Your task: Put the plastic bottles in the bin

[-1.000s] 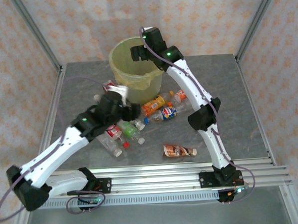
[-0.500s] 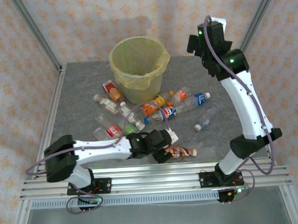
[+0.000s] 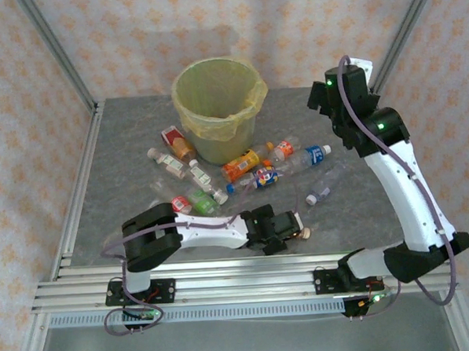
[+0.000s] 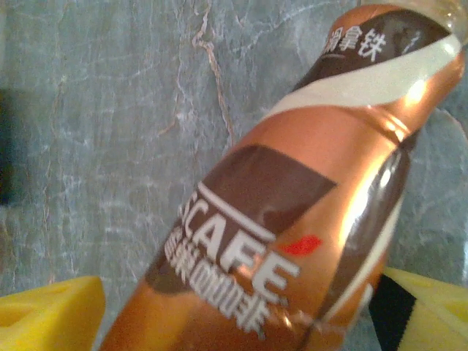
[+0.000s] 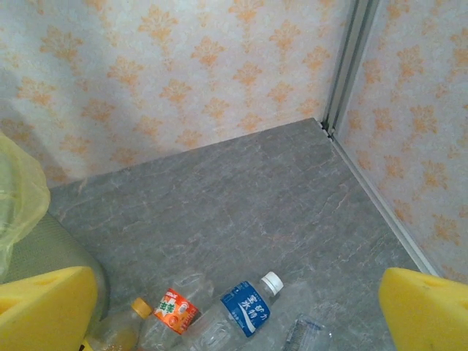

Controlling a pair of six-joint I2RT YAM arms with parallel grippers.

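The left arm [image 3: 210, 233] and right arm [image 3: 408, 186] have white links, black joints, green lights [image 3: 381, 126], purple-grey cables [image 3: 340, 79] and yellow fingers [image 5: 47, 307].

Grey table [image 3: 130, 134]: bin [image 3: 227, 147], scattered plastic bottles [image 3: 241, 166].

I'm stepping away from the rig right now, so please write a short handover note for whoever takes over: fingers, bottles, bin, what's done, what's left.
Left gripper: fingers open, straddling the brown coffee bottle, which lies near the front edge; not closed on it.
Right gripper: open and empty, raised over the far right of the table.
Bin: upright at the back; what is inside cannot be seen.
Other plastic bottles: scattered on the table in front of the bin.
Done: nothing that can be confirmed.
Left: grip the coffee bottle, drop it in the bin, then clear the rest.
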